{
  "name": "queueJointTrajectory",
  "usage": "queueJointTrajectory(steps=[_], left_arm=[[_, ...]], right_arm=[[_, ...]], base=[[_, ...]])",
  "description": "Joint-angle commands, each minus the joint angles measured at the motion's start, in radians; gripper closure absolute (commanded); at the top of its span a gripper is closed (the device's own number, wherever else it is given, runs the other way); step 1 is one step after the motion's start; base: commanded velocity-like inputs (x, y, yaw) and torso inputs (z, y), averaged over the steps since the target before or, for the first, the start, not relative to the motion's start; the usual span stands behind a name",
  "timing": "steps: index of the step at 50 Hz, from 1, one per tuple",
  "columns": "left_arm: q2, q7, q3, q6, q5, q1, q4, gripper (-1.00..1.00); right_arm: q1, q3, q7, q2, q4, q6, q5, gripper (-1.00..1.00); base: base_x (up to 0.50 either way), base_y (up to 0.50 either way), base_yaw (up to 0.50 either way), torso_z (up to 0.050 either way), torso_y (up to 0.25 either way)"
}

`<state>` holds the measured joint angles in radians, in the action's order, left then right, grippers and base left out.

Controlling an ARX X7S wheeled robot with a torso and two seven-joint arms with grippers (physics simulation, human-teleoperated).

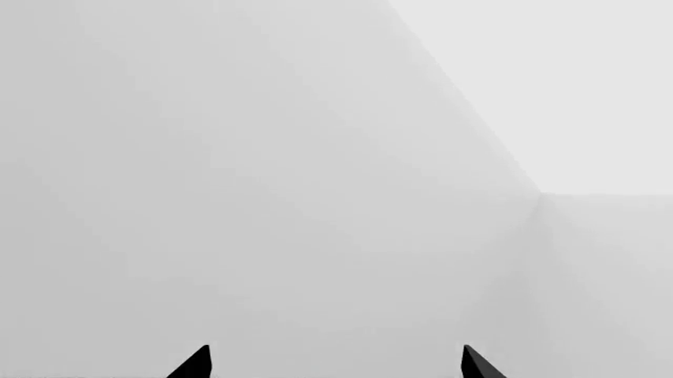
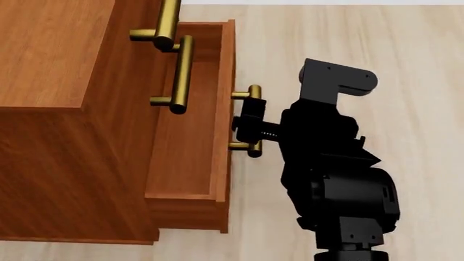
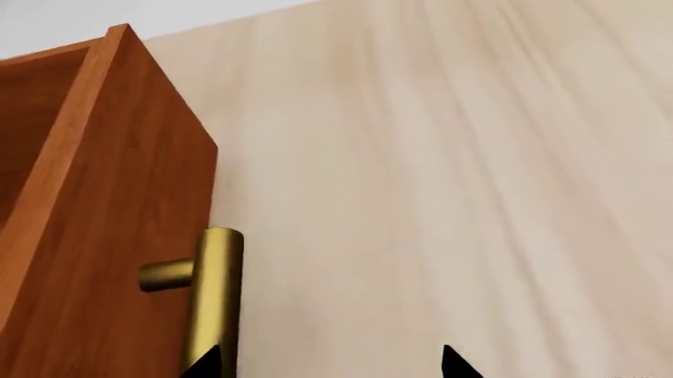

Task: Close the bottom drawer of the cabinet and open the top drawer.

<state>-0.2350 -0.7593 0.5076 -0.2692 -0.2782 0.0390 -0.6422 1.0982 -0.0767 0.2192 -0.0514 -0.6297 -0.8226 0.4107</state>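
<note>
The reddish-brown cabinet (image 2: 51,54) stands at the left of the head view. Its bottom drawer (image 2: 192,141) is pulled far out and looks empty. My right gripper (image 2: 245,126) is at that drawer's brass handle (image 2: 253,91). In the right wrist view the gripper (image 3: 331,364) is open, and the handle (image 3: 213,299) lies right by one fingertip (image 3: 207,362) on the drawer front (image 3: 116,236). The top drawer's handle (image 2: 165,22) shows at the upper edge, and that drawer sits flush with the cabinet. My left gripper (image 1: 334,364) is open and empty, facing blank pale walls.
The middle drawer's brass handle (image 2: 181,73) juts out over the open bottom drawer. Pale wooden floor (image 2: 406,49) spreads to the right of the cabinet. My right arm (image 2: 333,163) stands over the floor beside the drawer front.
</note>
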Motion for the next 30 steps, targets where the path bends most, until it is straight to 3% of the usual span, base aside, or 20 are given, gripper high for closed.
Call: queueJointTrajectory(steps=[1, 17, 30], left_arm=[[-0.003, -0.003, -0.002, -0.002, -0.002, -0.002, 0.003, -1.00], [-0.010, -0.005, -0.007, -0.001, -0.006, -0.003, 0.007, -1.00], [-0.016, -0.007, -0.013, 0.002, -0.006, -0.002, 0.008, -1.00]], right_arm=[[-0.010, -0.030, -0.018, 0.030, -0.013, -0.029, 0.087, -1.00], [0.033, -0.146, -0.015, 0.045, -0.071, 0.026, 0.225, -1.00], [0.114, -0.356, -0.019, 0.049, -0.240, 0.175, 0.432, -1.00]], base=[[0.00, 0.00, 0.00, 0.000, 0.000], [0.00, 0.00, 0.00, 0.000, -0.001], [0.00, 0.00, 0.00, 0.000, -0.001]])
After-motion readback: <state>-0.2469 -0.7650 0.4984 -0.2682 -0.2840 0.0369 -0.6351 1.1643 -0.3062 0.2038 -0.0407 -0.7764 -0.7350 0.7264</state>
